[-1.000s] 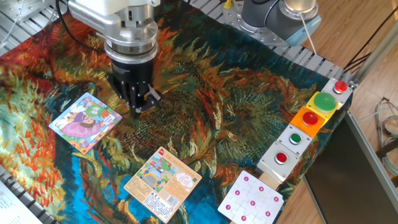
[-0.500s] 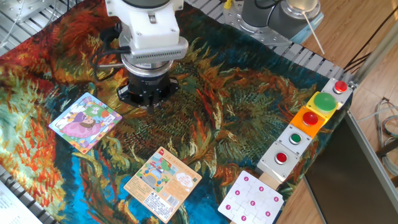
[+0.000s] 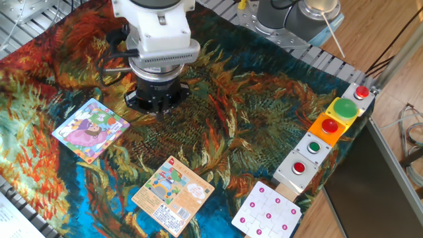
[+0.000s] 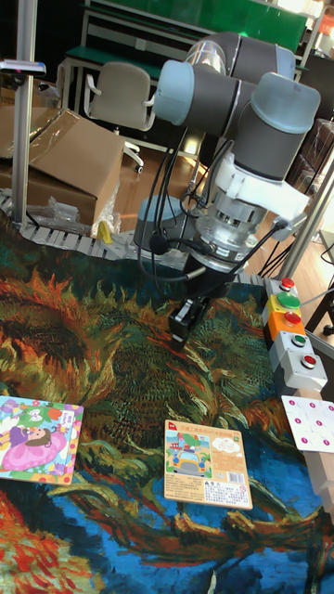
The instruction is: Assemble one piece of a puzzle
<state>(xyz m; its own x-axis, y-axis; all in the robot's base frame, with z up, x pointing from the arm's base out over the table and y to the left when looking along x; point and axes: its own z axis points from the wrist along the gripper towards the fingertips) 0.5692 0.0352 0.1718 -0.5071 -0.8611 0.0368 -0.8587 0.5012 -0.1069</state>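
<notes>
The puzzle (image 3: 90,129) is a small square cartoon jigsaw with a figure in a pink-purple dress. It lies flat on the painted cloth at the left, and shows at the left edge (image 4: 35,438) of the tall fixed view. My gripper (image 3: 157,111) points down over the cloth to the right of the puzzle and apart from it. The wrist body hides the fingers in the fixed view. In the tall fixed view the gripper (image 4: 181,332) hangs well above the cloth with its dark fingers close together. I see no piece between them.
A tan-orange card (image 3: 173,194) with printed text lies near the front centre. A white card with pink dots (image 3: 266,211) sits at the front right. A button box (image 3: 327,135) lines the right edge of the cloth. Cardboard boxes (image 4: 65,158) stand behind the table.
Since a second ago the arm has shifted right and back, away from the puzzle, and the wrist has turned. It has held still over the last half second.
</notes>
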